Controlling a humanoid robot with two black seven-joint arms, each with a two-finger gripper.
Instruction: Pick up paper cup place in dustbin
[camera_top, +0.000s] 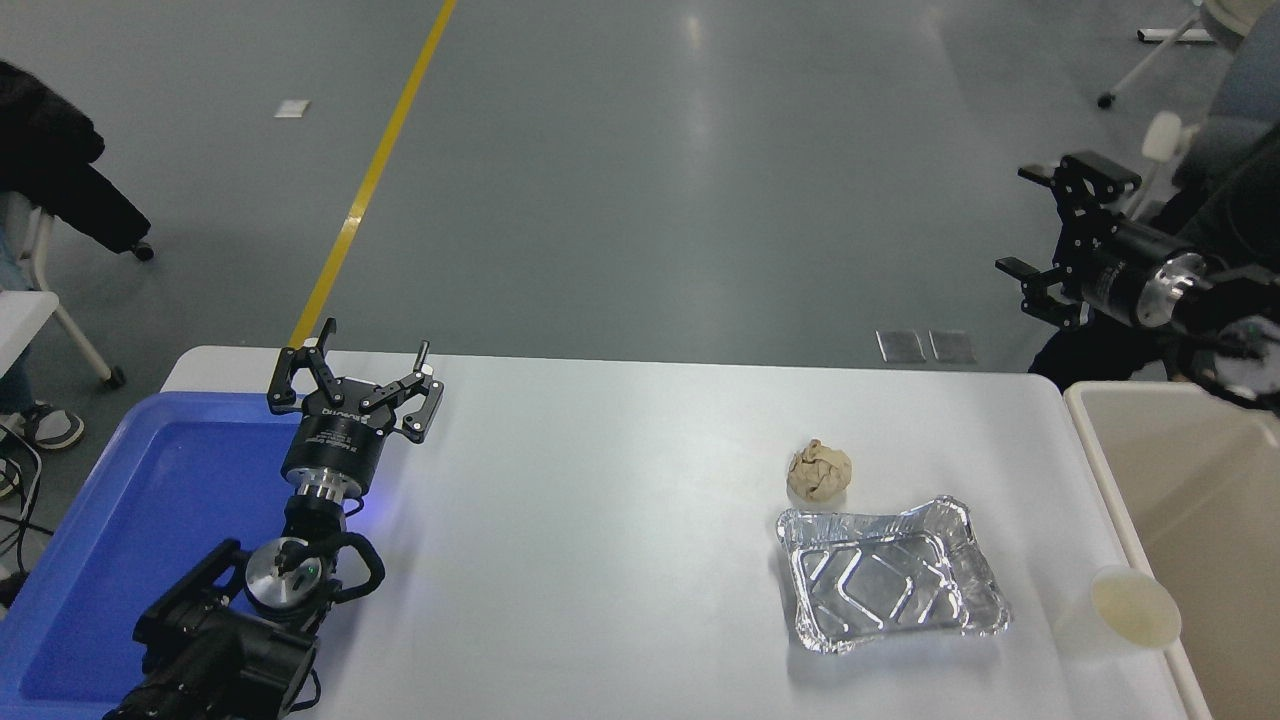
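Observation:
The small white paper cup (1134, 606) stands upright near the table's front right edge, its cream inside showing. The beige dustbin (1100, 455) stands just right of the table, its rim close beside the cup. My right gripper (1050, 225) is open and empty, raised high at the far right, above and behind the dustbin and far from the cup. My left gripper (357, 375) is open and empty, parked at the lower left next to the blue tray.
A silver foil tray (890, 575) lies left of the cup, with a crumpled tan paper ball (820, 470) behind it. A blue plastic tray (130, 520) lies at the table's left end. A person's dark sleeve (1245, 190) shows at the right edge.

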